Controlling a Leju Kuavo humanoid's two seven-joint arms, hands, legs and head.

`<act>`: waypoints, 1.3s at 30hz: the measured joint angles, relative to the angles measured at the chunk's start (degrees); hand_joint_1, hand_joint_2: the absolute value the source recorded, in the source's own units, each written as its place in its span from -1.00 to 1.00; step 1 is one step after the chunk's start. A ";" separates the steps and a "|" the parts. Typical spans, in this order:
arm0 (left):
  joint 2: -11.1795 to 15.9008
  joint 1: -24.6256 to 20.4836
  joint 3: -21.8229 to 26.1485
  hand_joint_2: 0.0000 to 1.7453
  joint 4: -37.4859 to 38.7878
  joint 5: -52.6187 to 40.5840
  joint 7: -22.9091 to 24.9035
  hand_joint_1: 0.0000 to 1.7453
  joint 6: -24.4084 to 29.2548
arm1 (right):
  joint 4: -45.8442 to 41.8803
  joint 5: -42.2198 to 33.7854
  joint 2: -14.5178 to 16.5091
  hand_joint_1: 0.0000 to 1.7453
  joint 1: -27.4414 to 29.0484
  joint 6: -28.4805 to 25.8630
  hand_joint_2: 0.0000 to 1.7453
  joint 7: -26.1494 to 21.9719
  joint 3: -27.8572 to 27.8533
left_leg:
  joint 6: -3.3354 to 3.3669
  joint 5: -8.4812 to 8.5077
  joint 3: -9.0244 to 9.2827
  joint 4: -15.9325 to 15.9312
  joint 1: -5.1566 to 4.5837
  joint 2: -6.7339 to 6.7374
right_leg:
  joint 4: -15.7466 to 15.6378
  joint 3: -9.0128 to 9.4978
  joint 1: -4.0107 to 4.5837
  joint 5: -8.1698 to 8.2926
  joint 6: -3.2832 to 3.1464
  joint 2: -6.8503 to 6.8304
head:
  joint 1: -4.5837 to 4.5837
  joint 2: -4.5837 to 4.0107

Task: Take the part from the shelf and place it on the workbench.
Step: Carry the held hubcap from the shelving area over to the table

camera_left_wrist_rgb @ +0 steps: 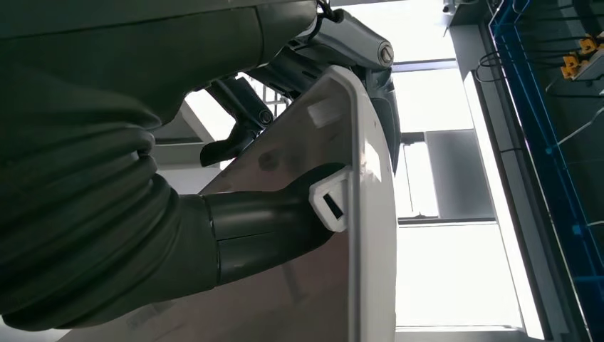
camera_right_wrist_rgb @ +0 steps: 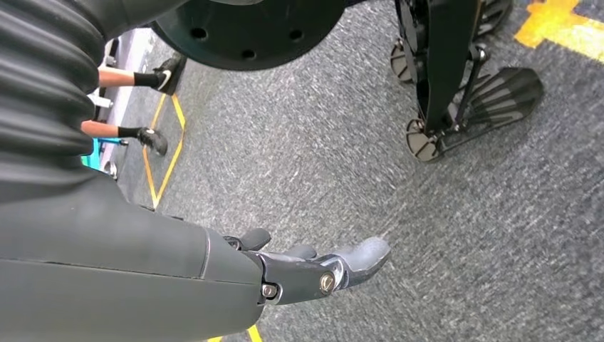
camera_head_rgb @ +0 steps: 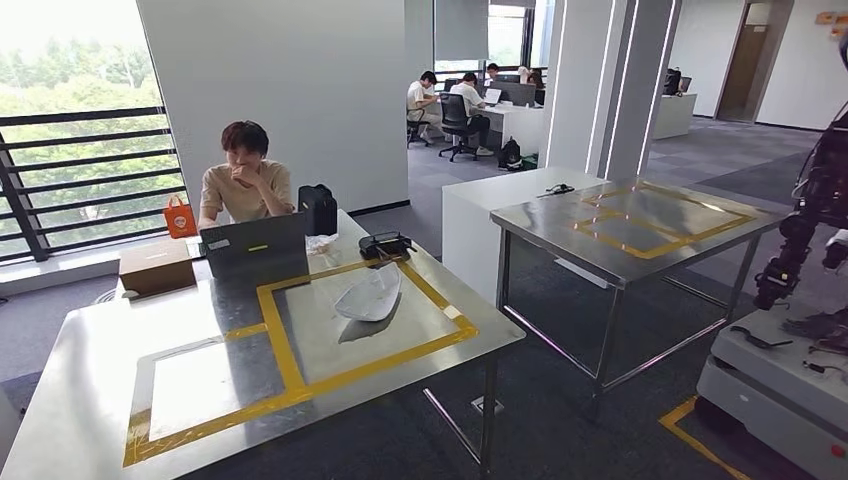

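From the head view, the steel desk (camera_head_rgb: 120, 350) with its yellow tape frames stands just ahead, and one pale curved part (camera_head_rgb: 370, 295) already lies inside the larger frame. At the far edge a person (camera_head_rgb: 245, 185) sits behind a laptop (camera_head_rgb: 252, 245), with a cardboard box (camera_head_rgb: 155, 265), a small orange bag (camera_head_rgb: 180, 218) and a black bag (camera_head_rgb: 318, 208) alongside; the box is closed, so I cannot say what is in it or in the bags. A second taped desk (camera_head_rgb: 630, 220) stands to the right.

In the left wrist view, the left hand (camera_left_wrist_rgb: 285, 214) grips a white plastic panel (camera_left_wrist_rgb: 356, 214), thumb pressed across its flat face and dark fingers hooked over the far edge. So the part seems to be off the shelf and carried in the air, not yet set down.

The right wrist view looks at grey carpet (camera_right_wrist_rgb: 356, 164); the right hand (camera_right_wrist_rgb: 313, 267) hangs beside the body, fingers loosely extended and holding nothing.

My reading: pick-up done, with the approach and the placing into a taped frame left
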 joint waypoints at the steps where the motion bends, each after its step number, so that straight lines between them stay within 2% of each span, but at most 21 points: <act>1: -0.04 -0.10 0.00 1.00 0.11 -0.04 -0.03 1.00 0.00 | 0.00 -0.02 -0.01 -1.00 0.00 -0.04 1.00 0.01 -0.02 | 0.08 0.17 0.17 -0.30 0.19 0.09 | 3.16 -1.55 -0.12 -1.63 0.24 -0.04 | 0.03 0.00; 3: -0.22 -0.17 0.00 1.00 0.39 -0.18 -0.08 1.00 0.00 | 0.00 -0.03 -0.01 -1.00 0.01 -0.07 1.00 0.02 -0.07 | 0.12 0.10 0.10 -0.24 0.30 0.16 | 10.35 -5.43 -0.44 -4.67 0.74 -0.07 | 0.07 0.00; 4: -0.36 -0.16 0.00 1.00 0.56 -0.29 -0.11 1.00 0.00 | 0.00 -0.04 -0.01 -1.00 0.03 -0.07 1.00 0.03 -0.10 | 0.02 -0.02 0.07 -0.11 0.38 0.16 | 12.29 -6.61 -0.63 -4.91 0.97 -0.08 | 0.07 -0.01; 5: -0.51 -0.17 -0.01 1.00 0.72 -0.40 -0.14 1.00 0.00 | 0.00 -0.04 -0.01 -1.00 0.06 -0.07 1.00 0.03 -0.14 | -0.19 -0.20 0.05 0.08 0.52 0.14 | 11.93 -6.64 -0.83 -3.96 1.21 -0.09 | 0.08 -0.01; 7: -0.72 -0.27 -0.09 1.00 0.94 -0.62 -0.18 1.00 0.00 | 0.00 -0.05 -0.04 -1.00 0.08 -0.07 1.00 0.03 -0.20 | -0.91 -0.81 0.00 0.86 0.89 0.03 | 5.39 -3.61 -1.29 -0.15 1.66 -0.05 | 0.08 -0.01; 9: -0.78 -0.55 -0.21 1.00 1.04 -0.82 -0.16 1.00 -0.02 | 0.01 -0.05 -0.04 -1.00 0.03 0.01 1.00 0.03 -0.23 | -1.87 -1.75 -0.32 1.86 0.93 -0.13 | -0.34 -0.77 -1.42 1.79 1.46 0.11 | 0.08 -0.01; 12: -0.80 -1.09 -0.30 1.00 1.12 -1.11 -0.12 1.00 -0.08 | 0.02 -0.07 -0.02 -1.00 0.00 0.09 1.00 0.03 -0.26 | -2.73 -2.65 -0.44 2.13 0.87 -0.32 | -1.10 -0.30 -1.15 1.33 0.01 0.08 | 0.02 -0.01; 16: -0.80 -1.17 -0.31 1.00 1.13 -1.15 -0.12 1.00 -0.09 | 0.02 -0.07 -0.03 -1.00 0.03 0.09 1.00 0.04 -0.28 | -2.94 -2.66 -0.21 1.91 0.93 -0.34 | -1.09 -0.24 -1.08 1.23 -0.36 0.05 | 0.02 -0.01; 18: -0.79 -1.25 -0.31 1.00 1.14 -1.21 -0.10 1.00 -0.09 | 0.02 -0.08 -0.03 -1.00 0.02 0.09 1.00 0.05 -0.31 | -3.19 -3.17 -0.42 2.77 0.97 0.09 | -1.24 0.08 -1.19 1.23 -0.95 -0.08 | 0.02 -0.01; 21: -0.87 -1.67 -0.32 1.00 1.59 -1.44 0.14 1.00 -0.09 | 0.02 -0.18 -0.02 -1.00 0.12 0.09 1.00 0.15 -0.34 | -3.29 -7.72 -7.68 15.90 0.86 1.53 | -1.46 1.41 -0.92 0.28 -2.27 -0.62 | -0.01 0.01; 22: -0.92 -1.74 -0.33 1.00 1.80 -1.48 0.23 1.00 -0.09 | 0.02 -0.20 -0.02 -1.00 0.17 0.09 1.00 0.21 -0.34 | -3.11 -7.69 -9.58 18.41 0.79 1.58 | -1.45 1.95 -0.73 -0.23 -2.40 -0.73 | -0.01 0.01; 23: -0.96 -1.77 -0.33 1.00 1.95 -1.49 0.26 1.00 -0.09 | 0.02 -0.20 -0.02 -1.00 0.19 0.09 1.00 0.26 -0.35 | -2.80 -5.65 -9.21 16.56 0.71 1.60 | -1.45 2.52 -0.63 -0.67 -2.35 -0.74 | -0.01 0.01; 24: -0.96 -1.83 -0.33 1.00 2.04 -1.49 0.26 1.00 -0.09 | 0.02 -0.20 -0.02 -1.00 0.21 0.09 1.00 0.30 -0.35 | -2.37 -2.95 -7.94 12.92 0.56 1.69 | -1.47 3.18 -0.55 -1.17 -2.25 -0.75 | -0.01 0.01; 26: -0.93 -1.99 -0.33 1.00 2.13 -1.51 0.26 1.00 -0.09 | 0.02 -0.20 0.04 -1.00 0.21 0.09 1.00 0.34 -0.36 | -1.58 0.14 -4.96 6.25 -0.03 2.12 | -1.55 4.15 -0.41 -2.15 -1.80 -0.77 | -0.02 -0.01; 28: -0.91 -2.17 -0.35 1.00 2.18 -1.55 0.25 1.00 -0.09 | 0.02 -0.20 0.10 -1.00 0.17 0.09 1.00 0.34 -0.37 | -0.99 -0.12 -3.52 3.83 -0.64 2.32 | -1.82 4.86 -0.42 -2.69 -1.02 -0.89 | 0.04 0.01; 31: -0.90 -2.44 -0.37 1.00 2.14 -1.62 0.23 1.00 -0.09 | 0.02 -0.19 0.13 -1.00 0.05 0.09 1.00 0.38 -0.40 | -0.03 -0.87 -2.00 2.79 -0.53 1.83 | -0.88 5.57 -0.52 -2.65 -0.02 -1.04 | 0.09 0.01; 33: -0.94 -2.54 -0.39 1.00 2.09 -1.64 0.22 1.00 -0.09 | 0.02 -0.19 0.13 -1.00 -0.06 0.09 1.00 0.38 -0.42 | 0.50 -1.34 -0.83 2.34 -0.34 1.65 | 3.78 2.76 -0.56 -3.31 0.39 -0.92 | 0.11 0.01; 36: -1.22 -2.49 -0.42 1.00 2.13 -1.65 0.22 1.00 -0.09 | 0.02 -0.19 0.13 -1.00 -0.05 0.09 1.00 0.38 -0.42 | 0.88 -2.59 0.39 2.24 -0.41 1.41 | 13.23 -5.17 -0.48 -6.28 0.80 -0.86 | 0.13 0.01; 37: -1.30 -2.45 -0.42 1.00 2.16 -1.65 0.22 1.00 -0.09 | 0.02 -0.19 0.13 -1.00 0.06 0.09 1.00 0.38 -0.43 | 0.88 -3.09 0.98 2.24 -0.44 1.27 | 13.88 -6.79 -0.42 -6.34 0.78 -0.84 | 0.13 0.01; 38: -1.34 -2.44 -0.42 1.00 2.19 -1.65 0.22 1.00 -0.09 | 0.02 -0.19 0.12 -1.00 0.19 0.10 1.00 0.38 -0.44 | 0.84 -3.61 1.69 2.24 -0.45 1.13 | 12.50 -7.34 -0.35 -5.09 0.63 -0.82 | 0.13 0.01; 39: -1.37 -2.44 -0.42 1.00 2.22 -1.65 0.22 1.00 -0.09 | 0.02 -0.18 0.11 -1.00 0.31 0.10 1.00 0.38 -0.45 | 0.78 -4.16 2.48 2.24 -0.47 1.02 | 9.47 -7.03 -0.20 -2.63 0.34 -0.79 | 0.14 0.01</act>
